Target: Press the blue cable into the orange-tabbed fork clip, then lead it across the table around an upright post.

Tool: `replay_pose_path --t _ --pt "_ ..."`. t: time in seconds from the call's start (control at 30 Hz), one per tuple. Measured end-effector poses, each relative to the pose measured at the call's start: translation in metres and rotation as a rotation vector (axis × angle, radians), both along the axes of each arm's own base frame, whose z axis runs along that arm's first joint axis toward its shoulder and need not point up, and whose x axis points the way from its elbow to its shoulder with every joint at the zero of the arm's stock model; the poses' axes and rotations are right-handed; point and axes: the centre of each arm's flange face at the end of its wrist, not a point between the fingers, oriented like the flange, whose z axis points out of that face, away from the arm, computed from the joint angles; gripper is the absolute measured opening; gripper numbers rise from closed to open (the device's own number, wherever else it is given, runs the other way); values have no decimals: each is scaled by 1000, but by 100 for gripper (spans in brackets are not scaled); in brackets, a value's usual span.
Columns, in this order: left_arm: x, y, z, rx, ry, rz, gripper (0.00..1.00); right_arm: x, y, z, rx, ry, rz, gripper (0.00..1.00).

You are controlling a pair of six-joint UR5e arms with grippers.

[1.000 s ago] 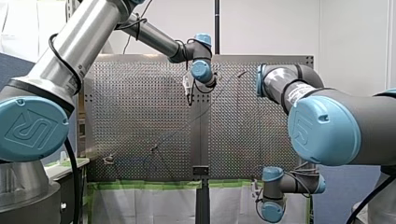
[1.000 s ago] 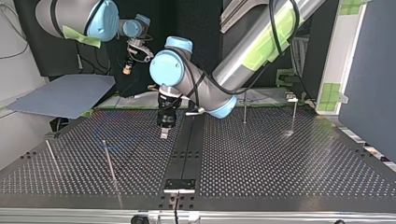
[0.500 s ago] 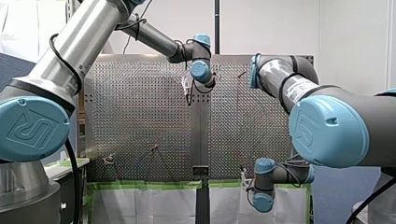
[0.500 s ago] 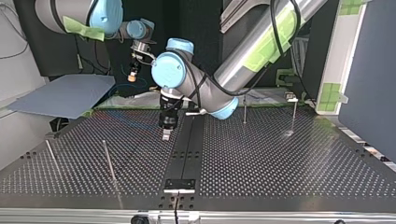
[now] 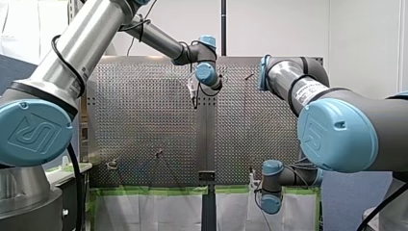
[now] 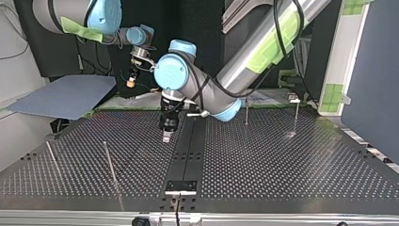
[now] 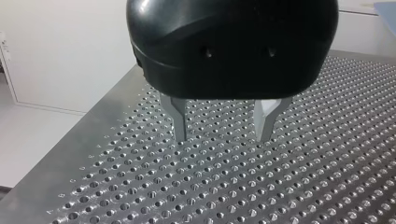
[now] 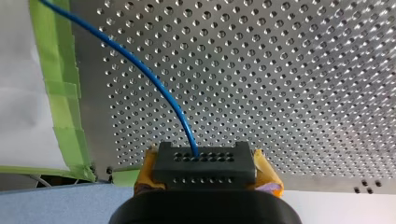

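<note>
Right jaws: pinching the blue cable [image 8: 154, 79] between yellow pads [image 8: 267, 173], off the tabletop's [image 8: 289, 70] near edge.
Left jaws: spread, empty, hovering over the tabletop's far middle.
Advice: probably bring the cable in low, grip firm.

table [image 7: 327, 177]: shiny perforated metal. my left gripper [image 7: 222, 137]: glossy black plastic shell, matt grey metal fingers [image 7: 180, 123]. blue cable [image 8: 154, 79]: smooth plastic. post [image 6: 110, 165] at top view's 8 o'clock: bare metal.

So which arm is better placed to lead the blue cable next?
Right, probably. My right gripper is shut on the blue cable, which runs out ahead of it over the perforated table. My left gripper hangs open and empty above the table, no cable in its view.
</note>
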Motion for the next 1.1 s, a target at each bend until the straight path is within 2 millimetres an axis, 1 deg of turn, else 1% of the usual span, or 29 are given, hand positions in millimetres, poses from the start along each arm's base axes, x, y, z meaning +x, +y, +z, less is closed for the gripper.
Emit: replay_pose_path --t 0.17,0.2,0.23,0.33,0.53,0.8,1.1 --pt "2 5 -2 13 14 6 73 -2 -19 4 -1 -16 -12 0" --pt "3 6 -2 15 16 8 75 -2 -23 5 0 -17 -14 0" --pt "3 6 -2 16 18 9 75 -2 -26 6 3 -17 -16 0" --pt "4 7 -3 17 21 10 75 -4 -32 6 15 -13 -21 0" --pt "4 8 -4 18 25 12 75 -7 -33 3 55 2 -22 0" --pt "2 5 -4 19 27 -6 75 -8 -28 -2 115 24 -14 0" --pt "-3 0 -3 42 18 -26 75 -7 -30 -3 128 29 -10 0"
